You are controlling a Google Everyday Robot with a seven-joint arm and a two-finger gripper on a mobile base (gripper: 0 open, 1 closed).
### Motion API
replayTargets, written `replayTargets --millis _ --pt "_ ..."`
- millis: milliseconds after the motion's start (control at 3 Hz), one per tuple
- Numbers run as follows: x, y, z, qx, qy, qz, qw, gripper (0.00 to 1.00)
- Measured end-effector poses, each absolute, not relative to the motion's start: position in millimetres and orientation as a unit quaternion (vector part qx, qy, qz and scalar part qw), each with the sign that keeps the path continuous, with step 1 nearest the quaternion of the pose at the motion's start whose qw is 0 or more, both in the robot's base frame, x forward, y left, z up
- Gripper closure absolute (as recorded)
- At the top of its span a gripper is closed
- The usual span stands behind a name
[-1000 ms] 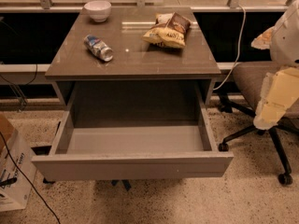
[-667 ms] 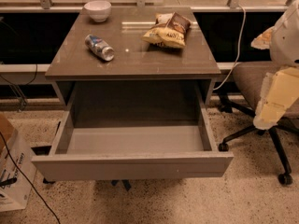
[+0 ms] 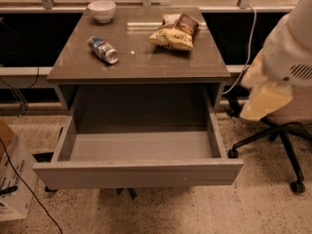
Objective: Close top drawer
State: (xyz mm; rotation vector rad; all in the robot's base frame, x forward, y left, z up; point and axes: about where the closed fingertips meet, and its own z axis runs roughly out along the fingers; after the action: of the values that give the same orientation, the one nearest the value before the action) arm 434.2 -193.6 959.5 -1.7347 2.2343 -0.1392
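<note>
The top drawer (image 3: 139, 173) is a wide, deep grey drawer with a plain flat front. It stands pulled far out of the grey cabinet (image 3: 141, 65) and its inside is empty. My gripper (image 3: 265, 100) shows as a cream-coloured part under the white arm (image 3: 292, 52) at the right. It hangs in the air beside the cabinet's right side, above and to the right of the drawer's right front corner. It touches nothing.
On the cabinet top lie a white bowl (image 3: 102, 9), a crushed can (image 3: 103, 49) and a chip bag (image 3: 175, 31). A black office chair base (image 3: 273, 140) stands on the floor at the right. A cardboard box (image 3: 12, 179) stands at the left.
The arm and gripper have moved left, closer to the cabinet's right side. The drawer has not moved.
</note>
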Motion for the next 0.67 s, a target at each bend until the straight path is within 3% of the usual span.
replayTargets --millis 667 --pt "413.7 -170.6 866.7 -0.620 0.775 -0.011 0.118 0.95"
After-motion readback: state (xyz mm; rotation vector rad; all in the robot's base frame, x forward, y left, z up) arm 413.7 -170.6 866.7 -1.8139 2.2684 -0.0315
